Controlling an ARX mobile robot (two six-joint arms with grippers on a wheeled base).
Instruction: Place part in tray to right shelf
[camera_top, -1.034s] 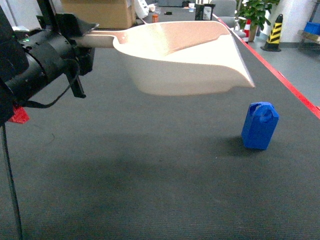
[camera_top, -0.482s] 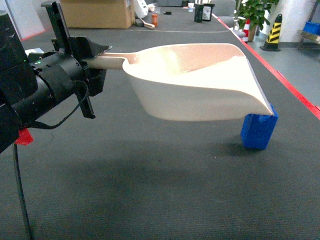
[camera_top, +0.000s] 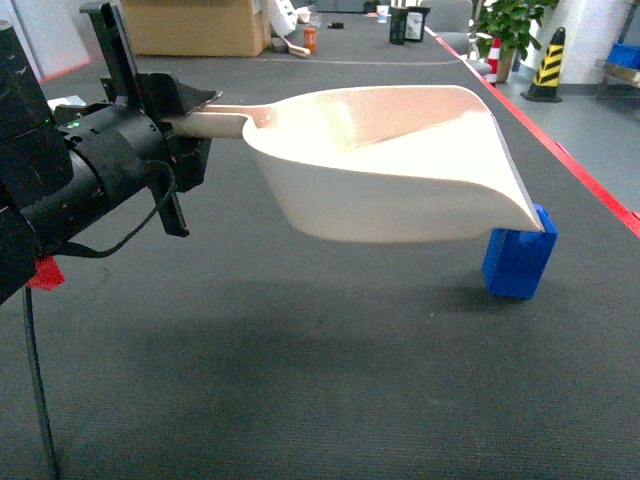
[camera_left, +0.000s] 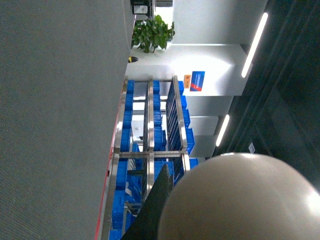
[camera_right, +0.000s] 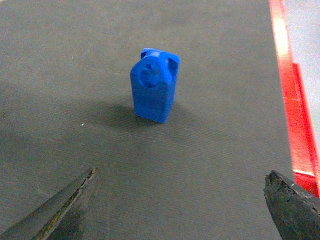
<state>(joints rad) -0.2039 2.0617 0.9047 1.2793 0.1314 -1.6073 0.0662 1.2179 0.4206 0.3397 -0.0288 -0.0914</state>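
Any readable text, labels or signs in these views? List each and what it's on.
No text here can be read.
Blue-and-orange wall sign, left wrist view: lettering too small and blurred.
Dark container at the far end of the table, head view: pale label, unreadable.
Cardboard box: no print visible.
Blue part, cream tray: no markings visible.
Yellow-black striped post: stripes only.

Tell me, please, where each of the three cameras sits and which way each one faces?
Head: on the robot, slanting down over the grey table; shows the left arm holding the tray by its handle, above the part.
Left wrist: looks sideways past the tray's rounded back towards steel racks of blue crates.
Right wrist: looks down at the part between the open right gripper fingertips.
Head and right wrist share the part.
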